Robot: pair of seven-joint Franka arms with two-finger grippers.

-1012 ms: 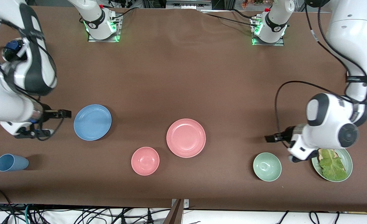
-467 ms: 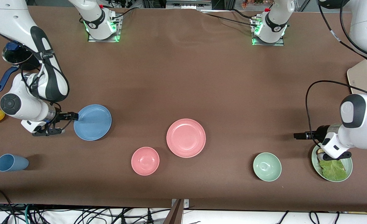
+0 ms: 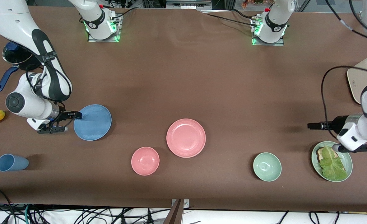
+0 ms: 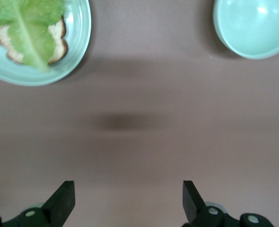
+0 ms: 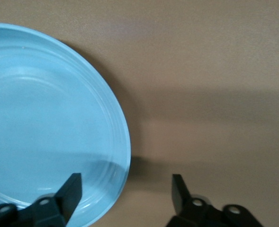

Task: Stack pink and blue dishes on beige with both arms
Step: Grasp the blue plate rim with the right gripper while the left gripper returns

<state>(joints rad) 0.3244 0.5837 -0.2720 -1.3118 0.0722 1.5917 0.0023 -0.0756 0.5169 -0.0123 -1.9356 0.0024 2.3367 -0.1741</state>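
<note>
Your right gripper point(image 3: 77, 115) straddles the blue plate point(image 3: 92, 122) rim with jaws parted, the pink plate point(image 3: 186, 137) lies toward the left arm's end from the blue plate, and your left gripper point(image 3: 311, 125) hovers wide open.

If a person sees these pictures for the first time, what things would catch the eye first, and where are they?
Probably the pink plate mid-table, with the smaller pink bowl beside it, nearer the front camera. Next, the blue plate toward the right arm's end, where the right end effector straddles its rim, fingers apart. At the left arm's end the open left end effector hovers over bare table near a green plate of lettuce on bread.
</note>
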